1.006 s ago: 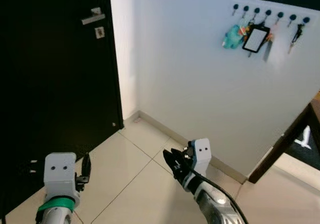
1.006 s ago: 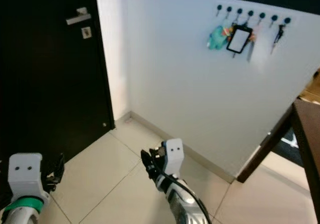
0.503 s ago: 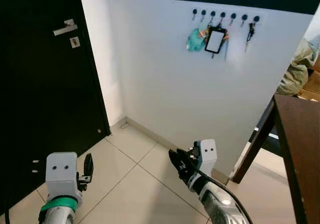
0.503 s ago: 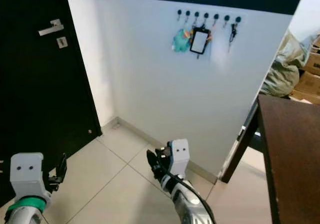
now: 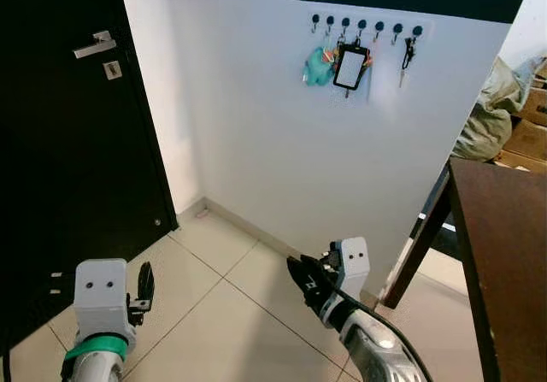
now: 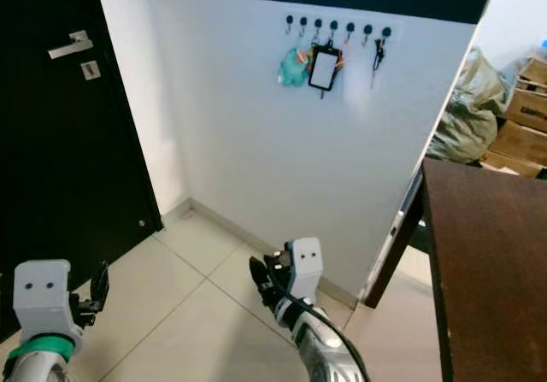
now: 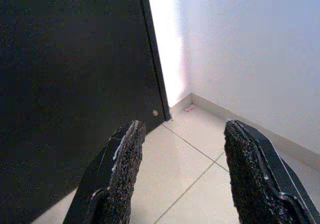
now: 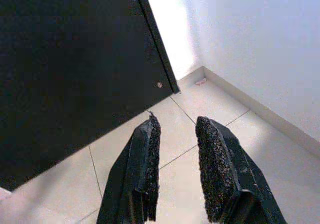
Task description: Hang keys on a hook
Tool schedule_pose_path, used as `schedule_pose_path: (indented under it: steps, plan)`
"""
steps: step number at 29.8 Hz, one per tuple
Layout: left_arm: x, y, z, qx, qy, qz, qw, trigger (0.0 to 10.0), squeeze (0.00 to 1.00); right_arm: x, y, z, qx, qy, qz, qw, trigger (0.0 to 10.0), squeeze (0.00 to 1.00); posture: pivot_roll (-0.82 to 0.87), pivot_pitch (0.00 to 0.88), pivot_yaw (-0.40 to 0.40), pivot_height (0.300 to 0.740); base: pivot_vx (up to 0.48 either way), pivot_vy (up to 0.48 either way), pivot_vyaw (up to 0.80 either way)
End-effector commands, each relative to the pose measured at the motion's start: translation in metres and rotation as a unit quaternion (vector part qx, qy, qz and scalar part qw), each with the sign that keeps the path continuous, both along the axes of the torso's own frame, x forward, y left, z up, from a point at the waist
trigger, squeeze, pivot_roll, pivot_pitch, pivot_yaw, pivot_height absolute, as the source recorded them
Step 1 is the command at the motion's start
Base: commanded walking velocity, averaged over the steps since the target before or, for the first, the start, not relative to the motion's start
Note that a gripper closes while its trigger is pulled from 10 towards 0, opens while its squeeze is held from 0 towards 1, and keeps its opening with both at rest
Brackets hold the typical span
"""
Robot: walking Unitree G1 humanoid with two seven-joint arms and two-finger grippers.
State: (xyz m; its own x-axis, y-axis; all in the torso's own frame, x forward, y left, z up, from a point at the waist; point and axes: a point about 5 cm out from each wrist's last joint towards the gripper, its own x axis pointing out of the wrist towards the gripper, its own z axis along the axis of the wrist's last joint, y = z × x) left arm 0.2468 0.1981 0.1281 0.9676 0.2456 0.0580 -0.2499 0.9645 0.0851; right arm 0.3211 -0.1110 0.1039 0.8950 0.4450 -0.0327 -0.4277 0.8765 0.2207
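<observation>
Nearest, the left gripper (image 7: 180, 174) hangs low with fingers spread wide, holding nothing; the right gripper (image 8: 177, 171) is parted narrowly, also empty. Far above and beyond them, keys (image 5: 408, 55) hang from the hook rail (image 5: 363, 25) on the white wall (image 5: 256, 126) — likely light, rigid, jangly; best pinched at the ring.

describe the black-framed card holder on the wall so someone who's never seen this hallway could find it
On the white wall right of the black door, a row of small dark hooks runs near the top. The black-framed card holder hangs about mid-row, a flat rectangle with a pale centre. A teal soft toy hangs to its left and a small dark key bunch to its right.
</observation>
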Motion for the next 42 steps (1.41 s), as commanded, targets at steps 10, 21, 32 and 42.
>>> schedule_pose_path:
  steps: [10, 21, 32, 42]
  plan:
    - [0.013, -0.002, -0.01, 0.039, 0.046, -0.016, 0.998, 10.0, 0.0, 0.015, -0.006, 0.007, -0.018, -0.004, -0.009, 1.0, 10.0, 0.0, -0.09, 0.001, 0.012, 0.74, 0.0, 0.0, 0.0]
    - [0.027, -0.007, -0.008, 0.022, 0.041, -0.023, 0.999, 10.0, 0.0, 0.024, -0.012, 0.009, -0.032, -0.009, -0.029, 0.999, 10.0, 0.0, -0.11, 0.0, 0.016, 0.74, 0.0, 0.0, 0.0]
    - [0.025, -0.004, -0.009, 0.019, 0.045, -0.016, 0.999, 10.0, 0.0, 0.025, -0.011, 0.009, -0.033, -0.013, -0.031, 0.999, 10.0, 0.0, -0.11, 0.0, 0.037, 0.74, 0.0, 0.036, 0.0]
    - [0.024, -0.006, -0.01, 0.013, 0.045, -0.019, 0.999, 10.0, 0.0, 0.026, -0.009, 0.006, -0.031, -0.01, -0.028, 0.999, 10.0, 0.0, -0.1, 0.001, 0.036, 0.74, 0.0, 0.439, 0.0]
